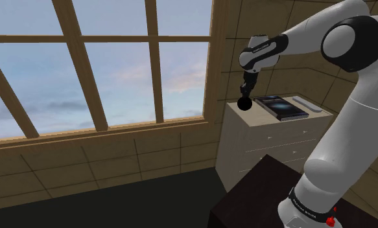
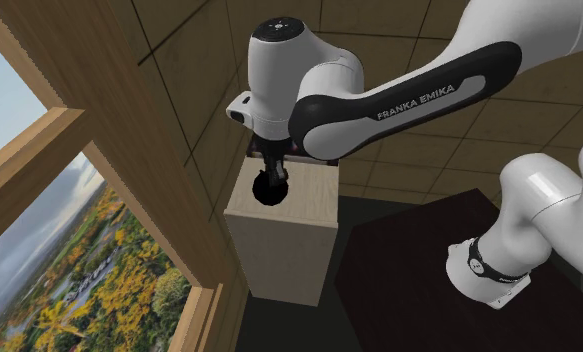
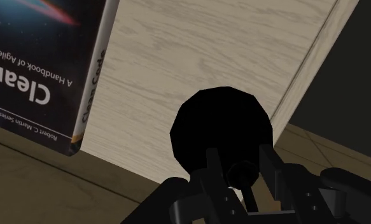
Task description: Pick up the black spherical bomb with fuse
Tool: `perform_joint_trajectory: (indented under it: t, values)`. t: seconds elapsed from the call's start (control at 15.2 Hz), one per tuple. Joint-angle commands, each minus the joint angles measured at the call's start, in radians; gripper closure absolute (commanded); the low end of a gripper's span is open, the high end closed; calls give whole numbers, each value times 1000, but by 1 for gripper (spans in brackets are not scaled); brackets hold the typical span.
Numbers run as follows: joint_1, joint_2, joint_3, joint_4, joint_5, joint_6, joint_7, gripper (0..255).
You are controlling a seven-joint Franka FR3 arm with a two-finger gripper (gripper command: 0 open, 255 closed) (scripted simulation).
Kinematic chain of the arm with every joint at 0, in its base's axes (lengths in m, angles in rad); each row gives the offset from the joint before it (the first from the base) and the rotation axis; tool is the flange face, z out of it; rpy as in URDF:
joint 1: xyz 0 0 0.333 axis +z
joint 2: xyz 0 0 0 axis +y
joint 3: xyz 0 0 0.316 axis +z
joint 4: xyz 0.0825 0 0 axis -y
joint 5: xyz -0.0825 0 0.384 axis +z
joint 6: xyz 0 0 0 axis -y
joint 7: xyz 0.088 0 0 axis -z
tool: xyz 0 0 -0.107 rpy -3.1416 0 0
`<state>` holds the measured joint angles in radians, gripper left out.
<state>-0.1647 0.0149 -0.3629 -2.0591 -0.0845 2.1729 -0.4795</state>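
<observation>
Wooden walls and a big window [image 1: 96, 71] with sky behind it make up the room I am looking into. By the wall stands a pale dresser [image 1: 265, 142] with drawers. On its top lies a dark book [image 1: 281, 107], and past the book is a small white thing [image 1: 307, 103] that I cannot name. My white arm [image 1: 336, 149] reaches over from its dark stand [image 1: 259, 194] to the dresser's corner nearest the window. The black gripper [image 1: 246, 96] points down there, and its two fingers are closed tight on the top of the round black bomb [image 1: 244, 103]. The bomb sits under the fingers, over the bare wood beside the book, close to the dresser's edge. I cannot tell if the bomb touches the wood or is just above it. From the hand camera, I can read "Clean Code" on the book's side.
</observation>
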Motion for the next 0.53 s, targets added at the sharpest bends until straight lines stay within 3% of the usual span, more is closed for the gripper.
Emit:
perform_joint_trajectory:
  t: [0.0, 0.46]
  values:
    - [0, 0, 0, 0, 0, 0, 0, 255]
    - [1, -10, 0, 15, -3, -25, 0, 255]
